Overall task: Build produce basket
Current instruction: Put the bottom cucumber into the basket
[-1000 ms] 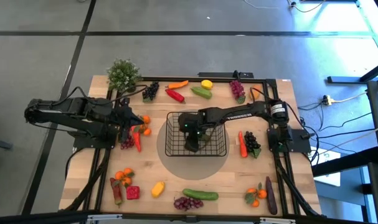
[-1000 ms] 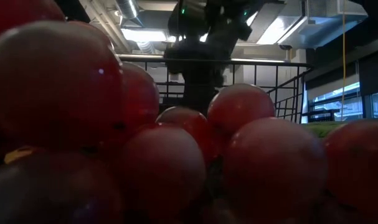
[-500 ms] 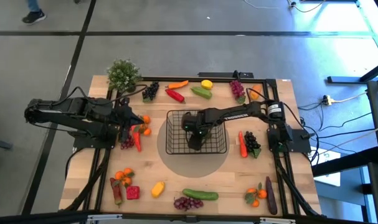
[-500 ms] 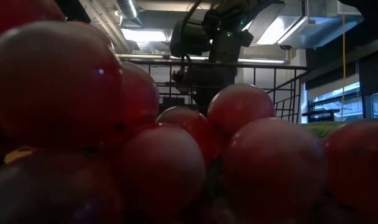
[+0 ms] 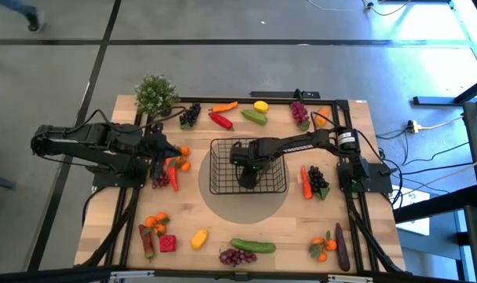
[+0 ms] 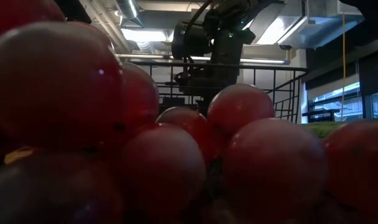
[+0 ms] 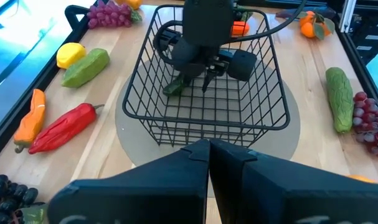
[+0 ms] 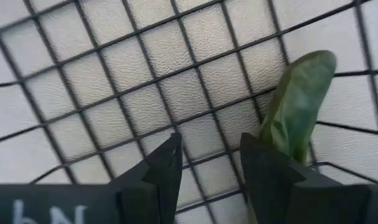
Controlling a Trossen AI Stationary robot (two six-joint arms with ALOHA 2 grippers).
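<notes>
The black wire basket (image 5: 214,169) (image 7: 139,115) stands mid-table on a grey round mat. My right gripper (image 5: 246,176) (image 7: 207,78) (image 8: 210,146) is down inside it, pointing steeply down, open, with nothing between its fingers. A green vegetable (image 8: 297,106) (image 7: 175,88) lies on the basket floor just outside one finger. My left gripper (image 5: 166,149) (image 7: 208,146) waits shut at the table's left, above oranges and a red pepper. The rest of the produce lies around the basket on the table. My right gripper's one finger (image 8: 269,174) stands close against the green vegetable's near end (image 8: 273,134), which runs behind that finger. I cannot tell whether the two touch. The vegetable rests on the basket's wire floor, outside the gap.
Around the basket lie a red pepper (image 5: 220,120), a carrot with dark grapes (image 5: 309,182), a cucumber (image 5: 252,246), a lemon (image 5: 199,238) and an eggplant (image 5: 342,246). A potted plant (image 5: 155,93) stands far left. Red grapes (image 6: 176,155) fill the low view's foreground.
My right gripper has tipped to point more steeply down inside the basket, its wrist swinging a little toward the table's right. The basket and my left arm have stayed put.
</notes>
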